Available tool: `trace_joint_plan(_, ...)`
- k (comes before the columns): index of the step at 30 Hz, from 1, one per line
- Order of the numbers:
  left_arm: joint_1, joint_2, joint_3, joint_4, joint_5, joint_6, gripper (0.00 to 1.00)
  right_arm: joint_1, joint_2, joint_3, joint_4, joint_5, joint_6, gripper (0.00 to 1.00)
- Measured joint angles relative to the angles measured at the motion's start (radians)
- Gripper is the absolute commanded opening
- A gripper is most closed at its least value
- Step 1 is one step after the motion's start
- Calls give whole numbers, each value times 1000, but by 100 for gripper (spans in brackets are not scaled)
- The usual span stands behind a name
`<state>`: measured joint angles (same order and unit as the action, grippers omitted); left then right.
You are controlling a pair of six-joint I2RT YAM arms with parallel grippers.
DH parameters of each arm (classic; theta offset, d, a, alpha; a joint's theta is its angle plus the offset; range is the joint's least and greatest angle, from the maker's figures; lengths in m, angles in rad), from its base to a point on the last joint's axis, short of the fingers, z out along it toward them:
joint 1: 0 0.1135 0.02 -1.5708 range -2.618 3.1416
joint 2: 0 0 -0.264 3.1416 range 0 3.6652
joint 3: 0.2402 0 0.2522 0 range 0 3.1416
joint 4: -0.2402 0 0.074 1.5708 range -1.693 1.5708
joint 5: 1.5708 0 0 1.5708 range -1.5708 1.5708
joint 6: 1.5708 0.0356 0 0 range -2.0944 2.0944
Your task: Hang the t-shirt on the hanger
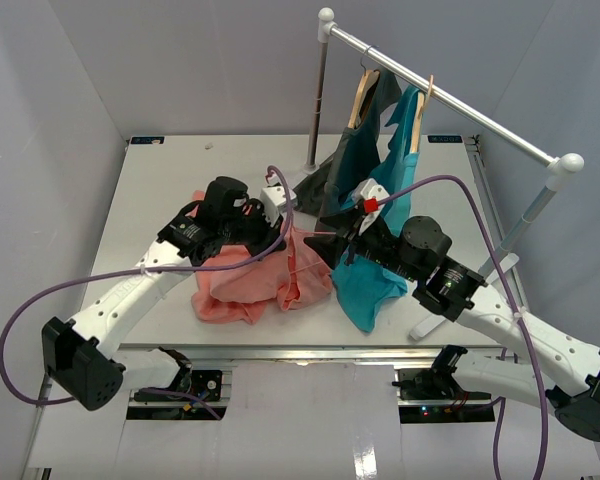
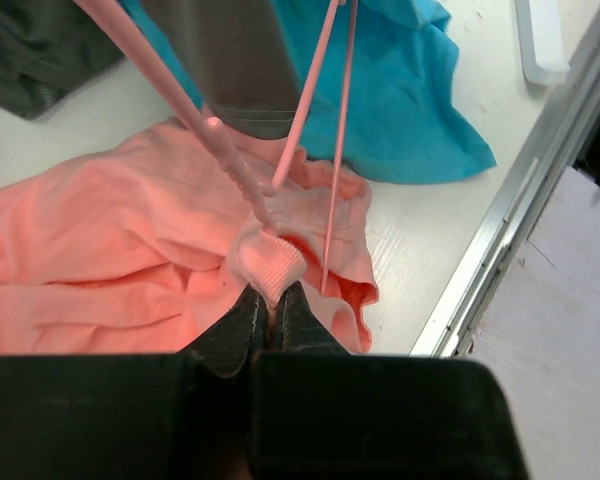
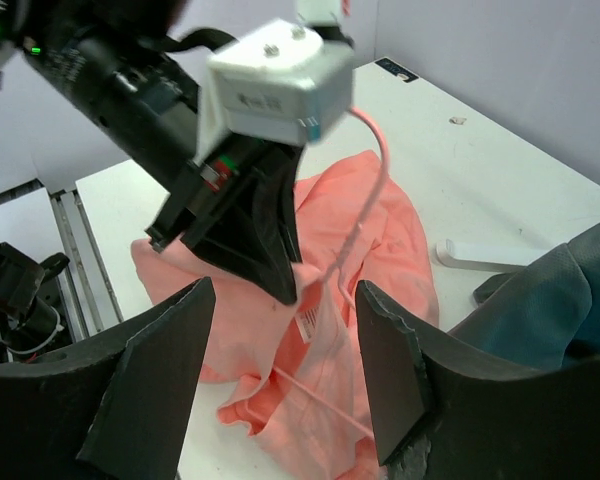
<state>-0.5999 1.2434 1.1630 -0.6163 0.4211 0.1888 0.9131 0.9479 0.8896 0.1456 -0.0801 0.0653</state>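
Threading stage. Left gripper (image 2: 270, 300) pinched shut on t-shirt (image 2: 100, 250) collar beside hanger (image 2: 303, 100); right gripper (image 3: 283, 298) gaped empty, likely needing to grasp hanger next.

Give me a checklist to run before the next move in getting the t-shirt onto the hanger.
1. Left gripper shut on a fold of the t-shirt: ok.
2. Right gripper open and empty: ok.
3. Hanger close by, its rods crossing over the t-shirt: ok.
4. Hanger arm threaded inside the t-shirt: cannot tell.
5. T-shirt apart from the teal shirt: not ok, their edges seem to touch.
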Motion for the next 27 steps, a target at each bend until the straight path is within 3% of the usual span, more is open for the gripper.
trace_joint_plan(11,0,-262,-107,-12,-187,-97,0,0,32,-4,-12,39,41,64)
trace_joint_plan(19,0,-358,-117,-23,-341,-212,0,19,135,-4,23,33,76,64)
trace_joint_plan(27,0,-392,-131,-31,-447,-286,0,128,259,6,29,116,79,62)
